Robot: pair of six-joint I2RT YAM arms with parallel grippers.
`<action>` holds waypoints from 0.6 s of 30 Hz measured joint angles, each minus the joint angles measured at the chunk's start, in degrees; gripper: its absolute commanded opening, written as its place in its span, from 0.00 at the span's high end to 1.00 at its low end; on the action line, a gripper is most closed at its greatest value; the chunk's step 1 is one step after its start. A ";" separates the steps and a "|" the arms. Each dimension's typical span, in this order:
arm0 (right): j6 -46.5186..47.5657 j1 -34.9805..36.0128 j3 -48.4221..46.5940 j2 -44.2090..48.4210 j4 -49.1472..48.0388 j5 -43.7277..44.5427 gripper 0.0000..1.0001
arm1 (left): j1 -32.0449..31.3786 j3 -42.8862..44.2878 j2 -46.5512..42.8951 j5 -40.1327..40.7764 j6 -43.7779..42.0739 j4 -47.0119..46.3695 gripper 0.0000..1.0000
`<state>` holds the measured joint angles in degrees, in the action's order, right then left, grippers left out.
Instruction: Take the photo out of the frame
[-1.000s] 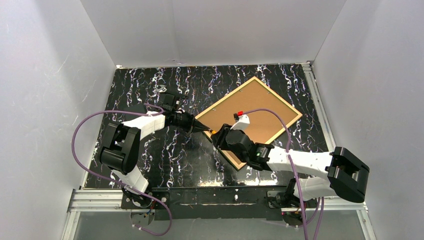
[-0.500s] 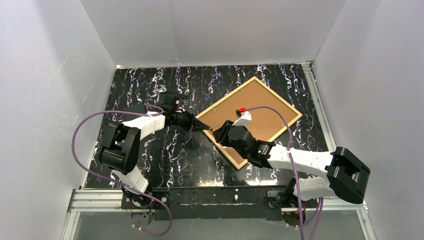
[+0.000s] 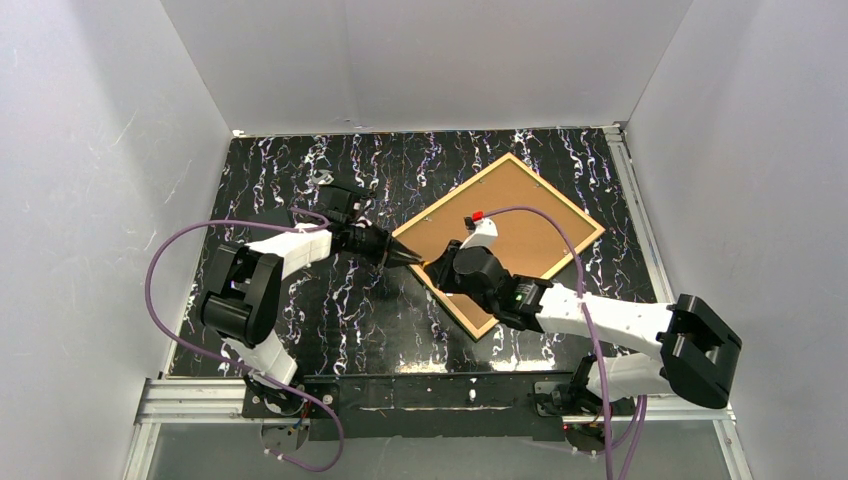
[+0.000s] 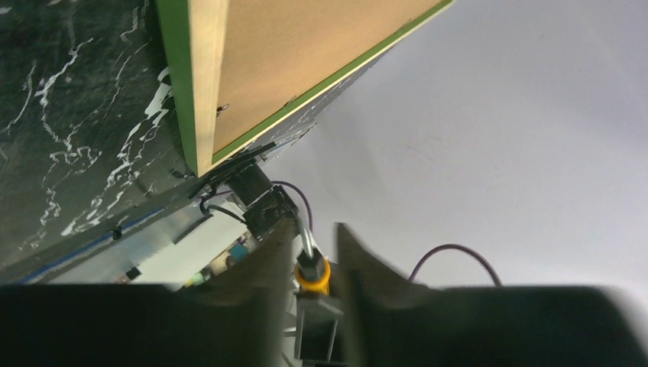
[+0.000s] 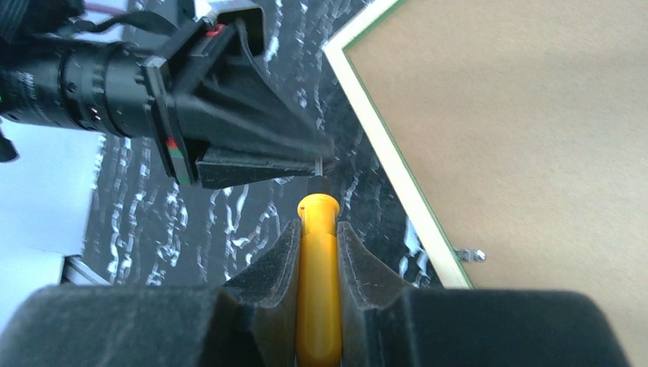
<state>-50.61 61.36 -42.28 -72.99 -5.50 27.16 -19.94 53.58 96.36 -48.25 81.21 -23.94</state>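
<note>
A: Step in hand?
B: Judged as tool handover, ahead of any opening. Thin rectangular green-fronted wooden frame (image 5: 393, 164) face down on black white-veined table (image 3: 350, 300), centre right of top view. Plain brown backing board (image 3: 510, 190) seated in it; photo hidden beneath.
A: Grips?
B: For right gripper (image 5: 317, 229), firm clamp on yellow-handled tool (image 5: 317, 306). For left gripper (image 4: 315, 237), jaws parted narrowly about the thin metal shaft; no pinch evident.
A: Next move?
B: Probably draw left away, then bring tool tip to small metal retaining tab (image 5: 470, 254), lower right of right wrist view. Calls for shallow angle, tip under tab, no gouging of board.
</note>
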 measured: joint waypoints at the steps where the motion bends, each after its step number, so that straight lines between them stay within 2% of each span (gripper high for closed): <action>1: 0.07 -0.17 -0.28 0.39 2.01 -0.22 0.99 | 0.00 -0.09 0.26 -0.37 0.33 -0.79 0.51; 4: 0.04 -0.63 -0.35 2.19 9.07 -0.76 0.99 | 0.44 -0.37 0.66 -0.70 0.72 -3.06 0.34; 9: -0.17 -0.94 -0.70 5.84 21.73 -0.94 0.99 | 0.83 0.02 0.76 -0.61 -2.29 -1.62 0.18; 14: -0.24 -0.94 -1.05 9.40 32.68 -1.97 0.99 | 0.83 2.36 2.40 -0.39 -6.60 0.98 0.17; 18: -0.20 -0.94 0.07 15.67 35.45 -3.21 0.99 | 0.28 4.15 3.45 2.36 -12.44 7.28 0.22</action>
<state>-50.81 60.42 -42.22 -57.32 29.95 23.94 -19.66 57.74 99.81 -45.89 68.77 -16.67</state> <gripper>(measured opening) 0.240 0.812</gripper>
